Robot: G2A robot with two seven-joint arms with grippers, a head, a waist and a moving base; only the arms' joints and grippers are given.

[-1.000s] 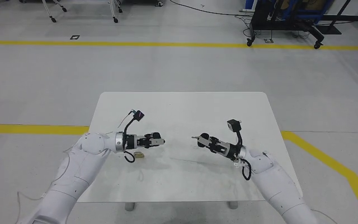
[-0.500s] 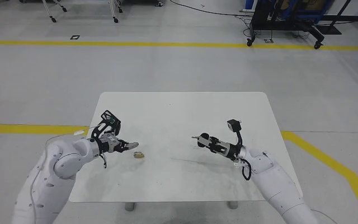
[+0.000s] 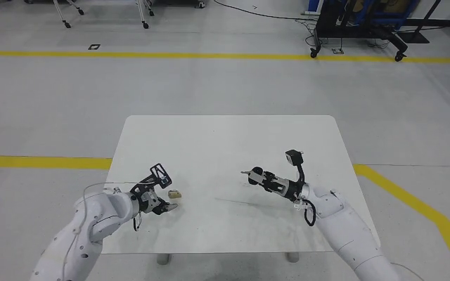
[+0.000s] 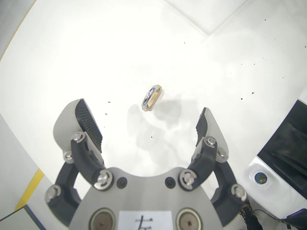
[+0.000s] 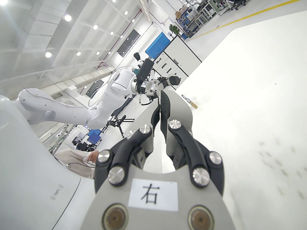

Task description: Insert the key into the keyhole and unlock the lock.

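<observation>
The left fingers (image 4: pixel 88 125) are wide open, holding nothing, over the little gold lock (image 4: pixel 151 98) lying near the left edge of the table (image 3: pixel 225 140). The right fingers (image 5: pixel 165 111) are squeezed tight on the key (image 3: pixel 244 172); just a tiny tip pokes out, hard to see.

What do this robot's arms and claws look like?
White, rounded arms with black wrists and thin looping cables. The left gripper and right gripper have grey metal bases, black linkages, silver screws, pale fingers with ribbed black pads, and a white label each.
</observation>
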